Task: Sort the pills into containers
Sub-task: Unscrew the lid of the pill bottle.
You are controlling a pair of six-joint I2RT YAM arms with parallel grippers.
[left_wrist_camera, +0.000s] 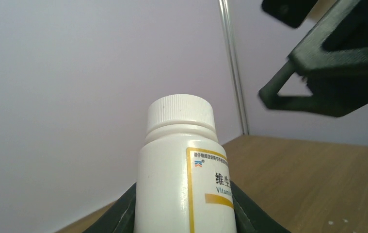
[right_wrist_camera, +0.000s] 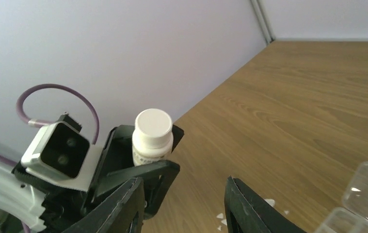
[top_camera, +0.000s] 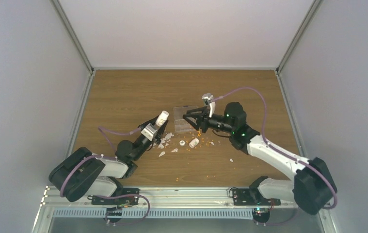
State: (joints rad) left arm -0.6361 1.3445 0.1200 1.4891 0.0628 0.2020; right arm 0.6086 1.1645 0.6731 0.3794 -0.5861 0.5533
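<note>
Wood table (top_camera: 123, 92), clear box (top_camera: 179, 112) abt mid-surface. Orange pills (top_camera: 199, 132) lie loose on the surface along box's near edge, w/ a few strays toward the table's near edge. L gripper (top_camera: 158, 124) is clamped on a white capped bottle (top_camera: 162, 118), held off the surface just left of box, cap end tilted up. R gripper (top_camera: 188, 118) has fingers spread wide, over box's right part, pointing at bottle. White flakes (top_camera: 167, 138), a tipped vial (top_camera: 194, 142) and a cap (top_camera: 182, 143) sit near box's near-left corner.
</note>
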